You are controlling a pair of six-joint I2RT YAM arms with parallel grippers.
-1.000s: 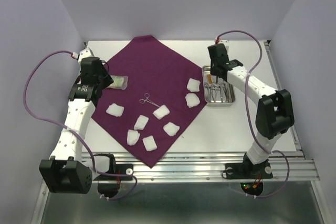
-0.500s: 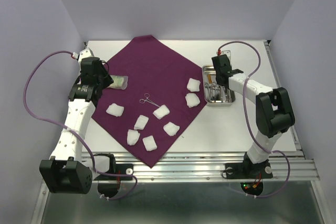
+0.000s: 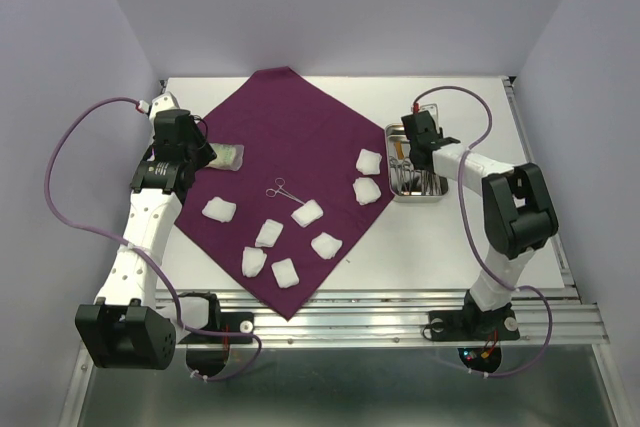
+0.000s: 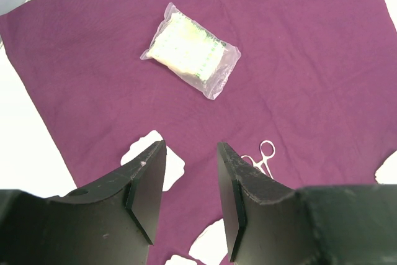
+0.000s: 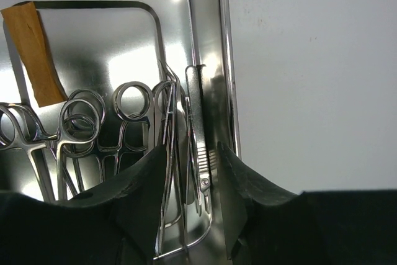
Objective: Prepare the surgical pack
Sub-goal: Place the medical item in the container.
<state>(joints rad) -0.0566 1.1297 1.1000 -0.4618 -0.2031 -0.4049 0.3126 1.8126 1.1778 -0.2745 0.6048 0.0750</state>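
reaching into the steel tray (image 5: 221,41) at the right of the bench (image 3: 420,247), the right tool (image 5: 189,153) sits low with its jaws spread. they straddle a pair of slim straight instruments (image 5: 197,110) lying along the tray's right wall; nothing is pinched as far as the wrist view tells. ring-handled forceps (image 5: 133,100) lie just to the left, crowding the slim ones. step in hand, by my reading: lift one instrument out for the surgical pack (image 3: 290,127), the big purple cloth spread as a diamond mid-bench, just left of the tray. to do it well: centre the jaws on one shaft only, close square across it, then lift straight up so the neighbours and the wall are not dragged. left tool (image 4: 189,153) hovers over the cloth's left part, jaws apart and empty, a sealed packet (image 4: 189,51) ahead of it. gauze pads (image 3: 307,213) and one small forceps (image 3: 277,188) lie on the cloth.
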